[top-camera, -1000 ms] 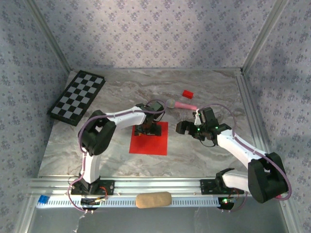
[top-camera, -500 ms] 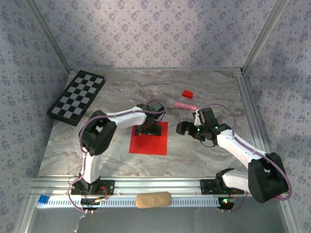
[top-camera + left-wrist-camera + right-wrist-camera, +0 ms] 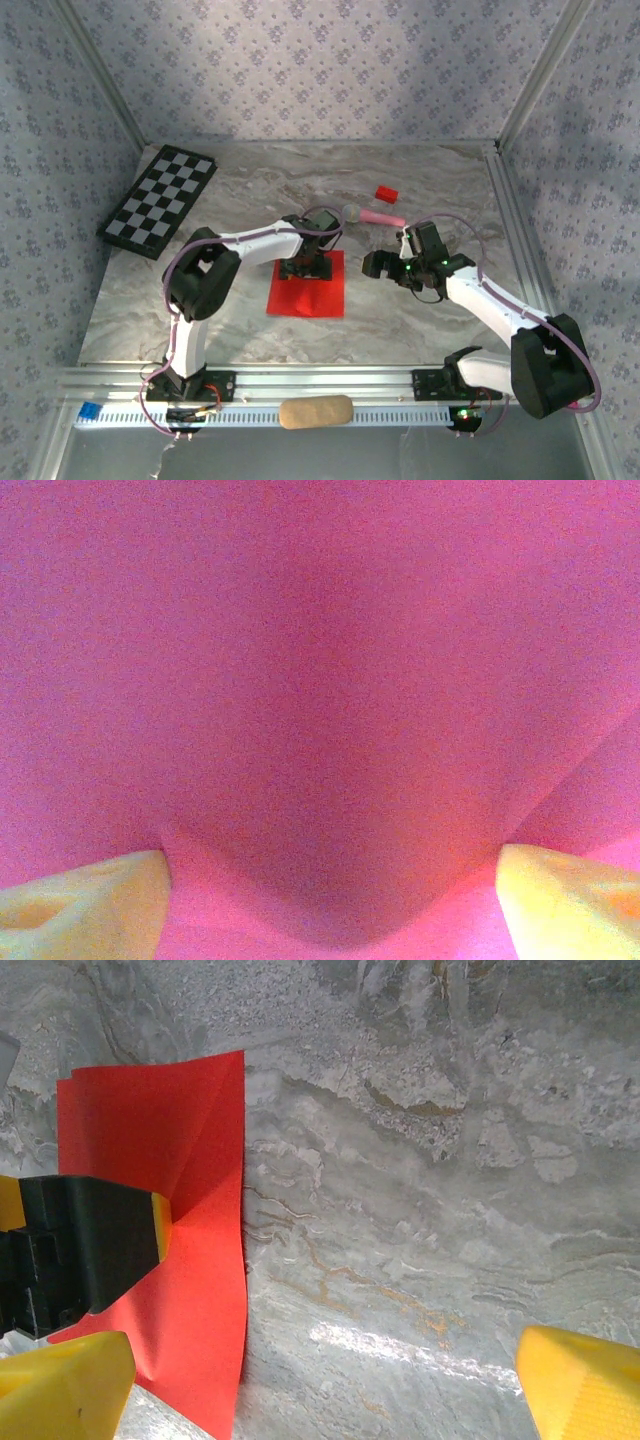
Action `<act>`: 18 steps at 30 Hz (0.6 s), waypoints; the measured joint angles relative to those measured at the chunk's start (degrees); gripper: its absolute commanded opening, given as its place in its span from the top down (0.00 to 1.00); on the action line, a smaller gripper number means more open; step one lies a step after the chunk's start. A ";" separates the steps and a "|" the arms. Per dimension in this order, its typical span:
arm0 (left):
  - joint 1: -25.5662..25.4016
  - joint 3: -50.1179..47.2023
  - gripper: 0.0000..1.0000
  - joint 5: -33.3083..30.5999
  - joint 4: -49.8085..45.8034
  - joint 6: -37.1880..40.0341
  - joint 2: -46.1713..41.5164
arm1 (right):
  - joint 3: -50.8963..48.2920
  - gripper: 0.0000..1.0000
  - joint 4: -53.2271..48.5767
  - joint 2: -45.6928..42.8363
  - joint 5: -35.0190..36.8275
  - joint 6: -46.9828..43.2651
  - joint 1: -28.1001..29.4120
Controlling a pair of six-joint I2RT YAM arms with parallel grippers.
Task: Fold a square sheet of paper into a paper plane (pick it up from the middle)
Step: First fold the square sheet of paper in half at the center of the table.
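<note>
Left gripper [image 3: 305,266] has drawn its jaws inward slightly since the earlier frame. They stand apart, pressing on the square sheet of paper [image 3: 312,296] at frame centre. Thin, limp, slippery; I'd pinch its bulging middle. Right gripper [image 3: 372,264] gapes, empty.

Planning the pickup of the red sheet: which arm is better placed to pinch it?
Left. Its fingers stand spread on the square sheet of paper, which puckers between them. The right fingers hang open over bare table beside it.
</note>
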 measured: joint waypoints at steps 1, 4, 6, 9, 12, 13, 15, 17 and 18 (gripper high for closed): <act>-0.09 0.00 0.20 -0.02 0.11 -0.04 0.00 | 0.00 0.00 -0.04 0.00 0.00 0.00 0.04; -0.22 0.00 0.19 -0.22 0.22 -0.15 -0.02 | 0.02 0.00 -0.15 -0.04 0.26 0.00 0.09; -0.24 0.00 0.16 -0.26 0.22 -0.20 -0.07 | 0.02 0.00 -0.15 -0.09 0.44 0.00 0.09; -0.31 0.00 0.14 -0.52 0.17 -0.35 -0.13 | 0.02 0.00 -0.15 -0.17 0.44 0.00 0.09; -0.33 -0.02 0.10 -0.96 0.02 -0.35 -0.42 | 0.02 0.00 -0.15 -0.17 0.55 0.00 0.09; -0.33 -0.02 0.08 -1.16 -0.09 -0.35 -0.48 | 0.02 0.00 -0.15 -0.17 0.61 0.00 0.09; -0.33 -0.09 0.05 -1.36 -0.31 -0.50 -0.90 | 0.02 0.00 -0.15 -0.17 0.70 0.00 0.15; -0.33 -0.37 0.04 -1.51 -0.48 -0.55 -2.01 | 0.02 0.00 -0.17 -0.24 0.70 0.00 0.20; -0.33 -0.46 0.04 -1.51 -0.57 -0.57 -2.71 | 0.02 0.00 -0.15 -0.28 0.74 0.00 0.20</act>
